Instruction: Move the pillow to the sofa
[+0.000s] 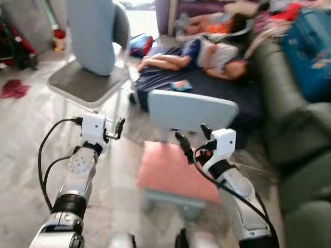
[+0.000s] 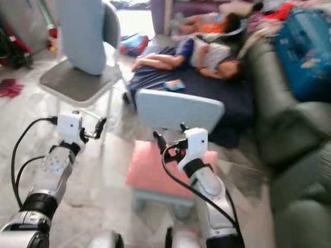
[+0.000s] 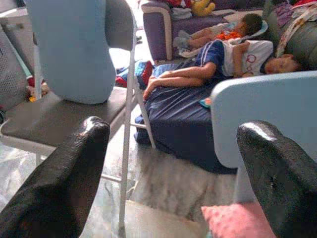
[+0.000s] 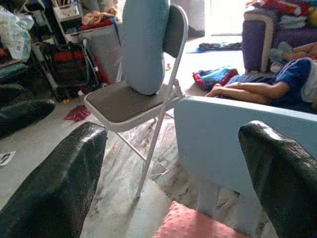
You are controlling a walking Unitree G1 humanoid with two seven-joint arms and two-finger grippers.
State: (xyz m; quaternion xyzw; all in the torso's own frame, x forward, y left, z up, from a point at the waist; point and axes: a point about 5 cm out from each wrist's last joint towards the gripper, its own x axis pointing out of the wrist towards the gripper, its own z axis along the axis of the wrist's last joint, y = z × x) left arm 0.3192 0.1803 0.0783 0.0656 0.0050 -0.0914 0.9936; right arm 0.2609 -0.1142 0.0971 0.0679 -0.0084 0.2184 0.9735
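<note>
Your left gripper (image 1: pixel 113 131) spread empty near the folding chair (image 1: pixel 90 82), pillow (image 1: pixel 92 32) upright on it, right gripper (image 1: pixel 195 138) spread over the pink-cushioned chair (image 1: pixel 173 170).

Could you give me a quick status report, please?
Left gripper and right gripper open, empty. Pillow upright on folding chair. Small blue chair directly ahead.

A pale blue pillow (image 2: pixel 81 32) stands upright on a grey folding chair (image 2: pixel 77 82). The left gripper (image 2: pixel 101 124) hovers open below it, the right gripper (image 2: pixel 170 135) open over a pink cushion (image 2: pixel 150 173).
</note>
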